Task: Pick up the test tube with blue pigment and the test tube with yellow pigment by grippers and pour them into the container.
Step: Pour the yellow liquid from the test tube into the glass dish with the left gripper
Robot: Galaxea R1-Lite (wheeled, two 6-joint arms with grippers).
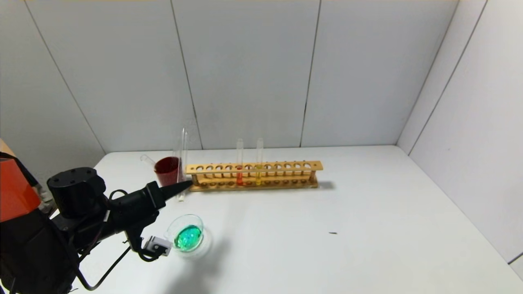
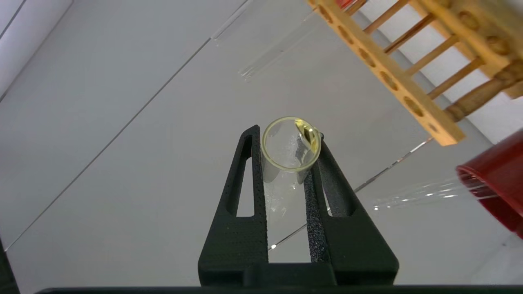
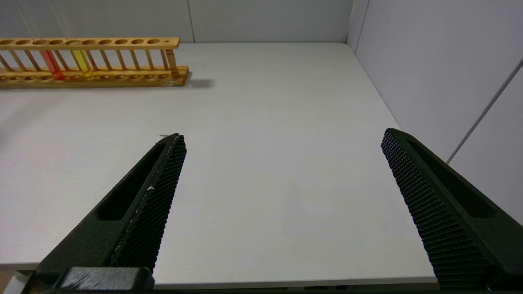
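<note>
My left gripper (image 1: 184, 186) (image 2: 288, 134) is shut on a clear glass test tube (image 1: 182, 155) (image 2: 286, 192), held upright between the dark red cup and the rack's left end. The tube looks drained, with a yellow trace at its rim. The container (image 1: 192, 217), a low clear glass dish, sits on the table just in front of the gripper and holds green liquid. A test tube with yellow pigment (image 1: 259, 163) (image 3: 81, 61) stands in the rack. No tube with blue liquid shows. My right gripper (image 3: 284, 134) is open and empty over the table's front right, out of the head view.
The wooden rack (image 1: 286, 166) (image 2: 392, 77) (image 3: 122, 42) stands at the back, with an orange-red tube (image 1: 239, 165) beside the yellow one. A dark red cup (image 1: 167, 169) (image 2: 498, 183) left of it holds a leaning empty glass tube (image 1: 146, 158).
</note>
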